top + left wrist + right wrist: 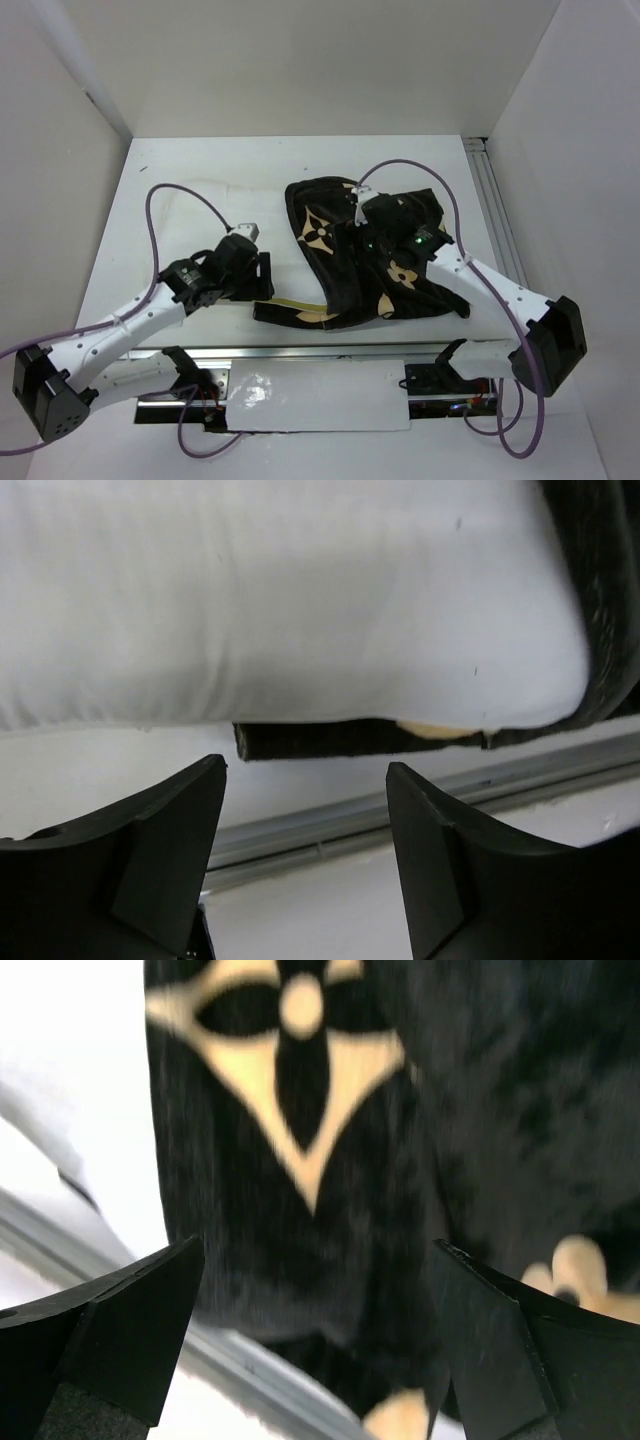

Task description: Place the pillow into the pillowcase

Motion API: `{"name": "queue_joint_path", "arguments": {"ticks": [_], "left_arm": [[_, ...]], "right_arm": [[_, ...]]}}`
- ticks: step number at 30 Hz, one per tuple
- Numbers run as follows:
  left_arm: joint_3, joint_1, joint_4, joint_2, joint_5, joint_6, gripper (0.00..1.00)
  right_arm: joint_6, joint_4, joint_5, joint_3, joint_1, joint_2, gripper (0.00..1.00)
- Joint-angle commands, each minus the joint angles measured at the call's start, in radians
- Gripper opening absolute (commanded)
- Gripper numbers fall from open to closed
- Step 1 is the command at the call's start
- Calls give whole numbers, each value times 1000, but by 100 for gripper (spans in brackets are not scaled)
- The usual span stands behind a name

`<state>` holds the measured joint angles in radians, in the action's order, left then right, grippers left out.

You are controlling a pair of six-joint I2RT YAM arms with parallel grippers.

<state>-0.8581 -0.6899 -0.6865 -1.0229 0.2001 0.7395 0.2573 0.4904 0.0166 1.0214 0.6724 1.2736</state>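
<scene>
Bright, flat overhead light; both wrist views are soft.

Glare washes out the glossy white panel (310, 398) by the arm bases. Beyond the right claw (315, 1250) the pillowcase (300, 1110) print smears with blur. Past the left claw (305, 770) the white surface (250, 600) grades into grey shadow. Both claws look dark and unfocused.
</scene>
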Motion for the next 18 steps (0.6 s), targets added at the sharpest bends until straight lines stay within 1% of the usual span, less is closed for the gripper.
{"name": "queue_joint_path", "arguments": {"ticks": [1, 2, 3, 4, 5, 6, 7, 8, 9, 10, 11, 12, 13, 14, 15, 16, 18], "left_arm": [[37, -74, -19, 40, 2, 75, 78], [63, -115, -31, 29, 2, 86, 80], [64, -137, -45, 12, 63, 133, 80], [64, -158, -65, -40, 102, 149, 80], [19, -196, -94, -74, 154, 171, 80], [-14, -212, -198, -115, 261, 226, 82], [-50, -227, -246, -158, 312, 242, 84], [-112, -256, -290, -245, 359, 257, 87], [-136, -269, -326, -287, 437, 267, 92], [-151, -279, -379, -328, 474, 284, 94], [-168, -280, -409, -406, 508, 300, 95], [-194, -280, -441, -445, 544, 351, 97], [-194, -290, -467, -480, 596, 366, 99], [-223, -290, -520, -514, 617, 367, 99], [-261, -290, -565, -570, 649, 430, 99], [-275, -290, -590, -592, 688, 442, 99], [-285, -290, -601, -620, 720, 454, 99]], "right_arm": [[20, 68, -12, 8, 25, -78, 100], [20, 95, -12, 8, 26, -79, 100], [20, 111, -12, 17, 35, -79, 100], [20, 123, -12, 17, 35, -79, 100], [10, 132, -12, 17, 35, -79, 100], [10, 143, 2, 17, 35, -69, 100], [10, 143, 2, 17, 35, -69, 100], [10, 143, 12, 17, 35, -69, 100], [0, 143, 13, 17, 35, -80, 100], [0, 134, 13, 17, 35, -80, 100], [0, 134, 22, 17, 35, -91, 100], [0, 122, 22, 8, 35, -101, 100], [0, 113, 35, 8, 35, -102, 100], [-10, 112, 48, 8, 35, -102, 100], [-10, 112, 48, 8, 35, -111, 100], [-10, 112, 48, 17, 35, -111, 100], [-21, 125, 58, 17, 35, -111, 100]]}}
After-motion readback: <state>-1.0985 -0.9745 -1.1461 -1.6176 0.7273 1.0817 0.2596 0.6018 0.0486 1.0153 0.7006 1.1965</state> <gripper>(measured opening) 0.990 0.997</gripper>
